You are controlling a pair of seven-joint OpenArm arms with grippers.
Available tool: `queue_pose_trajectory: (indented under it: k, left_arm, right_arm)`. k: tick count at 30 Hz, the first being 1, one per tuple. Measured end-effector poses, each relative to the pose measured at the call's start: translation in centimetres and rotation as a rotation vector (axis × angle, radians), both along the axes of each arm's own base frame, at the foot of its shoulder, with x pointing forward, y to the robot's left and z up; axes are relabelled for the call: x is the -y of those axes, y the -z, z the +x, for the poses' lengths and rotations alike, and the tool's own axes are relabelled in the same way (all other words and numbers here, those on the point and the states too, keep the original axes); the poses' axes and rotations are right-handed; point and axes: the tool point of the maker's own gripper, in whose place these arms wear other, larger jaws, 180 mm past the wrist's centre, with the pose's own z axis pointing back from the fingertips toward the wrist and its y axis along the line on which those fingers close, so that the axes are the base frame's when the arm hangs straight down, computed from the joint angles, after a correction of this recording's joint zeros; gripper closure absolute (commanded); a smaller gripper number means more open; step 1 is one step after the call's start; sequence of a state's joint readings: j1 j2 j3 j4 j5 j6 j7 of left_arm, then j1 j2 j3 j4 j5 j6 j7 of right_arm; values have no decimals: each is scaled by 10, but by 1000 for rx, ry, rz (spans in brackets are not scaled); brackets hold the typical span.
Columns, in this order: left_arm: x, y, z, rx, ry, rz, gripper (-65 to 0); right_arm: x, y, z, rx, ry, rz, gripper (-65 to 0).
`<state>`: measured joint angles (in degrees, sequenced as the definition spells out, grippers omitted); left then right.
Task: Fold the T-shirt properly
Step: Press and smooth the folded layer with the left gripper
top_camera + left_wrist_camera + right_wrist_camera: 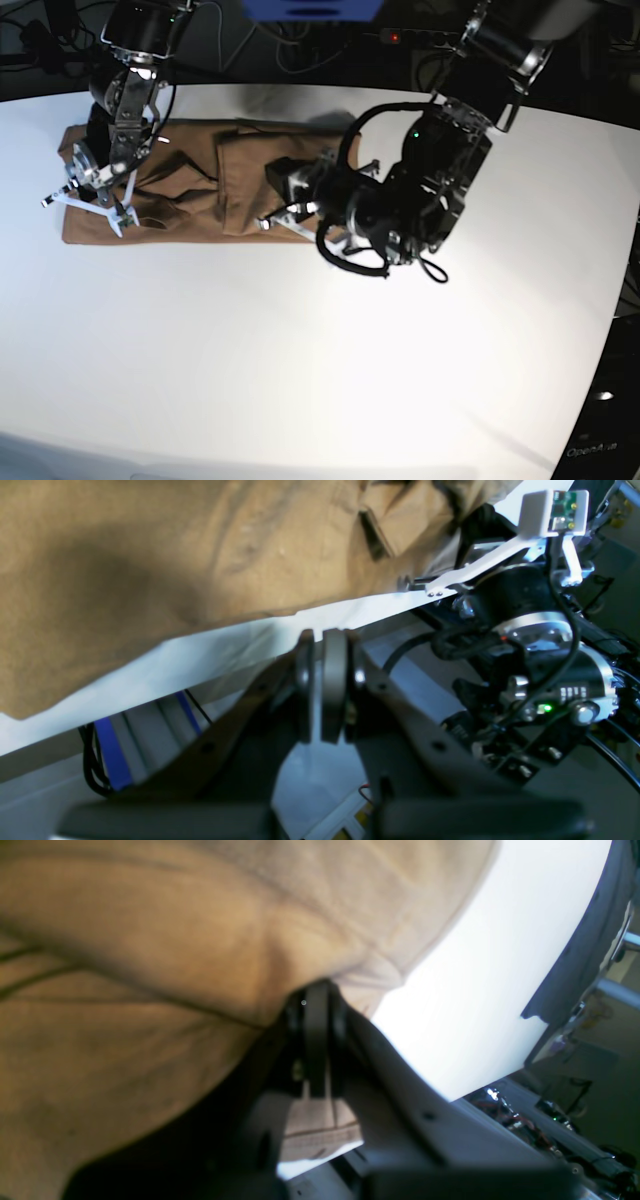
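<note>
The tan-brown T-shirt (190,165) lies as a long folded strip at the far left of the white table (300,350). My right gripper (317,990) is shut on the T-shirt (150,940): a hemmed edge of the cloth hangs out between its fingers. In the base view, that arm (115,120) stands over the strip's left end. My left gripper (325,632) is shut, and no cloth shows between its pads. It hangs just off the T-shirt (150,555), in front of a strip of bare table (200,650). Its arm (400,200) reaches over the strip's right end.
The right arm's white camera mount (550,510) and black motors sit close on the right of the left wrist view. Behind the table's far edge are a power strip (410,37), cables and a blue object (310,8). Bare white table spreads in front of the shirt.
</note>
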<state>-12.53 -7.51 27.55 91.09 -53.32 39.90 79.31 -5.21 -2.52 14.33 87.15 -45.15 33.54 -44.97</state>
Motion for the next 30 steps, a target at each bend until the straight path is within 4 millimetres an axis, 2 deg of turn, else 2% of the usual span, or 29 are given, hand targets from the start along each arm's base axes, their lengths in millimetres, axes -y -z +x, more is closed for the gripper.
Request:
queue_pose_trajectory:
  k: [7, 11, 13, 15, 19, 30]
  left_arm:
    - [-34, 23, -8, -6, 48, 126, -25]
    - [-33, 23, -9, 5, 76, 138, -25]
    - [-36, 29, -15, 11, 105, 172, -25]
    - [-40, 40, -14, 60, 135, 247, -25]
    - [-52, 72, -22, 10, 160, 358, -25]
    - [-53, 84, -22, 16, 191, 386, -25]
  right_arm:
    - [0, 0, 1, 1, 0, 1, 0]
    - [-1, 0, 0, -5, -2, 2, 0]
    - [-1, 0, 0, -5, -2, 3, 0]
    - [-1, 0, 1, -2, -5, 4, 0]
    - [-2, 0, 0, -7, -2, 3, 0]
    - [-3, -1, 3, 8, -16, 17, 0]
